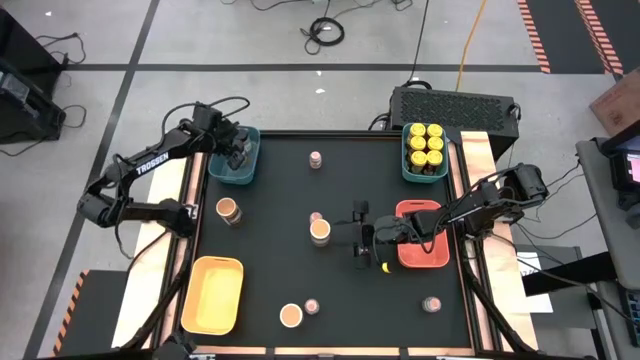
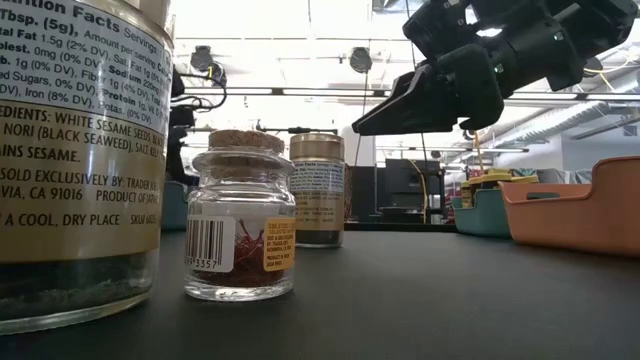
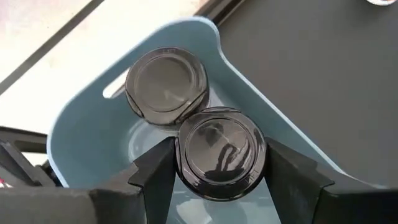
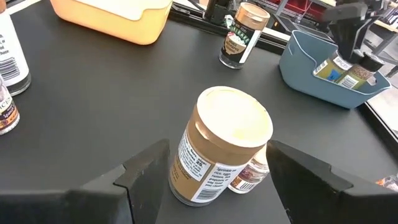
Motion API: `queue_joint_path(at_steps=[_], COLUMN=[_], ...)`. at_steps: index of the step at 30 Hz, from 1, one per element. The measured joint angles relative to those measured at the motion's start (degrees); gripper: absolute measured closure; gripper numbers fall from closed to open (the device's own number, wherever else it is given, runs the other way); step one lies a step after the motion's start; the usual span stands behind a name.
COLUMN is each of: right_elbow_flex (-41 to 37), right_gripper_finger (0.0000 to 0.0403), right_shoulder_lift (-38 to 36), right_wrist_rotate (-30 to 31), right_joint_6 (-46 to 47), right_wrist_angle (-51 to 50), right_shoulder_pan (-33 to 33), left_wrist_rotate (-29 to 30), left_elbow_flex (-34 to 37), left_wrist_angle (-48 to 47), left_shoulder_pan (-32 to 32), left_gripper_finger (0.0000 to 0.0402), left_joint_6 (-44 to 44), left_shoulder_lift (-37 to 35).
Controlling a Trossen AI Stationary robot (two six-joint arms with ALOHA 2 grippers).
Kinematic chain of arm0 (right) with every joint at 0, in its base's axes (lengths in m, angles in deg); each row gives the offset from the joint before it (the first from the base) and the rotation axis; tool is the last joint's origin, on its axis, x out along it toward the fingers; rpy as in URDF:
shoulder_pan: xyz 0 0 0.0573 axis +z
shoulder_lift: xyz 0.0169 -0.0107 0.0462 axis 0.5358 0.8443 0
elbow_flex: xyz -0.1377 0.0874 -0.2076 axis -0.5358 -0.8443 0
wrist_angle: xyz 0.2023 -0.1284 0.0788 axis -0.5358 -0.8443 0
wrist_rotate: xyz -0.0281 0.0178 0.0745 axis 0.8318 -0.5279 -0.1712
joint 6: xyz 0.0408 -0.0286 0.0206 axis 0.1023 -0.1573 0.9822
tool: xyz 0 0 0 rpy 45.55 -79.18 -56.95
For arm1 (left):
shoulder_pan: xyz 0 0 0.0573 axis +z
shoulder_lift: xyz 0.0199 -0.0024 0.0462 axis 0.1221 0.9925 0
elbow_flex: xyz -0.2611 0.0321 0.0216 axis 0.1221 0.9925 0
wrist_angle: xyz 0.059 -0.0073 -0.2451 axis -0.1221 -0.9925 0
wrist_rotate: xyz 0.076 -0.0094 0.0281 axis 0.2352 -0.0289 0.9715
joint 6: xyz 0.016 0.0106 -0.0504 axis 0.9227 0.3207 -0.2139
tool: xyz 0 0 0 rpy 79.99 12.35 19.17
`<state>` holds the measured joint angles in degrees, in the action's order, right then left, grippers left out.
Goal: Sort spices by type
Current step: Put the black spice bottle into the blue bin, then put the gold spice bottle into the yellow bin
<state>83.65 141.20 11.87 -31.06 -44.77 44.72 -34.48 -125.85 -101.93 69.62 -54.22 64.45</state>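
My left gripper (image 1: 237,155) reaches down into the blue tray (image 3: 74,130) at the far left and is shut on a dark-lidded spice jar (image 3: 219,152). A second dark-lidded jar (image 3: 166,87) stands beside it in the tray. My right gripper (image 4: 219,149) is open at mid-table and points toward the table's left. Just ahead of its fingers stands a tan-lidded jar (image 4: 217,152) on its base, touching neither finger. A tiny pinkish-lidded jar (image 4: 249,174) stands against it. Several yellow-lidded jars (image 1: 425,143) fill the green tray (image 1: 405,165) at the far right. My left gripper pinches the dark-lidded jar by its two opposite sides just under the lid (image 3: 180,163), one finger (image 3: 155,171) on each side. The fingers slant down from above into the blue tray. The jar stays upright, lid up. Whether its base rests on the tray floor is hidden.
A red tray (image 1: 420,250) lies behind my right gripper and a yellow tray (image 1: 212,293) at the near left. More tan-lidded jars (image 1: 229,210) (image 1: 291,315) and tiny jars (image 1: 316,159) (image 1: 312,305) stand scattered on the black table.
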Motion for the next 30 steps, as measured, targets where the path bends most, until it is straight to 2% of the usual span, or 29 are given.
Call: queue_joint_path(at_steps=[6, 15, 24, 30], right_elbow_flex=[-0.01, 0.00, -0.01, -0.01], right_gripper_finger=[0.0142, 0.0142, 0.0142, 0.0142], right_shoulder_lift=[0.00, 0.00, 0.00, 0.00], right_wrist_rotate=[0.01, 0.00, 0.00, 0.00], right_joint_6=[-0.01, 0.00, 0.00, 0.00], right_wrist_angle=[0.02, -0.04, -0.09, -0.02], right_shoulder_pan=[0.00, 0.00, 0.00, 0.00], left_wrist_rotate=[-0.04, 2.86, 2.73, 2.58], left_elbow_flex=[-0.16, -2.24, -3.38, -3.33], left_wrist_angle=[1.62, -4.80, -3.76, -3.50], left_shoulder_pan=[0.00, 0.01, 0.00, 0.00], left_gripper_finger=[0.0166, 0.0122, 0.0089, 0.0086], left_joint_6=[-0.53, -1.44, -0.94, -0.91], left_shoulder_lift=[2.01, 2.04, -1.34, -5.64])
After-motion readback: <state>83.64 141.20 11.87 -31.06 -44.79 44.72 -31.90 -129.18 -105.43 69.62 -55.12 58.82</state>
